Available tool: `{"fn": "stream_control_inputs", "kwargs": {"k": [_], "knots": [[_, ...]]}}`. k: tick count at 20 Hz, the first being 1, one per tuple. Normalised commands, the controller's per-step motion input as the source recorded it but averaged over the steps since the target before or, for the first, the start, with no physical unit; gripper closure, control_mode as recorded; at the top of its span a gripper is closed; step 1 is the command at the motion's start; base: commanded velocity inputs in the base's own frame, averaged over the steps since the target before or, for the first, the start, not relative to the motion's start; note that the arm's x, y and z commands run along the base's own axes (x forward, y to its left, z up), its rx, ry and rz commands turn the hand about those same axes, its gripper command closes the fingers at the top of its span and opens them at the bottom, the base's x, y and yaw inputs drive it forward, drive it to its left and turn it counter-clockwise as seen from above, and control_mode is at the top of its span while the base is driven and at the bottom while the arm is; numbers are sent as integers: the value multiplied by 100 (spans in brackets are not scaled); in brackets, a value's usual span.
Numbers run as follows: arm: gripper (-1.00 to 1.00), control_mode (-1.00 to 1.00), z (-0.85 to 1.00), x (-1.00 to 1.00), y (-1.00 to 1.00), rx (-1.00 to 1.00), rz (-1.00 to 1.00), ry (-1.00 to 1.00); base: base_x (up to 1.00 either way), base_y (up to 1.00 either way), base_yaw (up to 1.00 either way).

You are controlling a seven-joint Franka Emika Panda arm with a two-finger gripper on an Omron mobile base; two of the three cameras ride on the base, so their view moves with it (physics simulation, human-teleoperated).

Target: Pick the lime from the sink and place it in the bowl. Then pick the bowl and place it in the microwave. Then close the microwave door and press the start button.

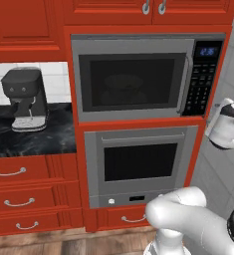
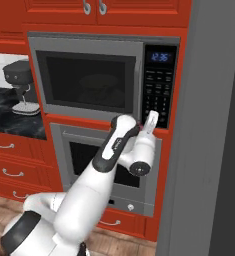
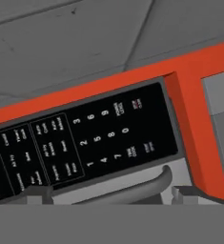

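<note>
Microwave door (image 1: 133, 82) shut; faint round shape of bowl (image 1: 119, 88) visible behind dark glass, inside microwave (image 2: 101, 80). Gripper (image 2: 151, 122) up at black keypad panel (image 2: 159, 85), near its lower edge, jaws spread wide, nothing between them. Keypad and curved door handle (image 3: 142, 188) close ahead in hand view. Coffee machine (image 1: 25, 99) on counter (image 1: 34, 137) to left.

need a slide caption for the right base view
White Franka arm raises its open claw to the keypad panel of the closed microwave, above the oven.
</note>
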Motion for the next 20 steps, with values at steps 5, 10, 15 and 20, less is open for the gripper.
{"fn": "stream_control_inputs", "kwargs": {"k": [5,10,15,20], "knots": [[-100,-100,-14,-2,51,-8,-2,-6,0,0,0],[100,-100,-3,3,66,-7,0,0,0,0,0],[100,-100,0,22,20,-1,0,0,0,0,0],[100,-100,0,38,-4,0,0,0,0,0,0]]}}
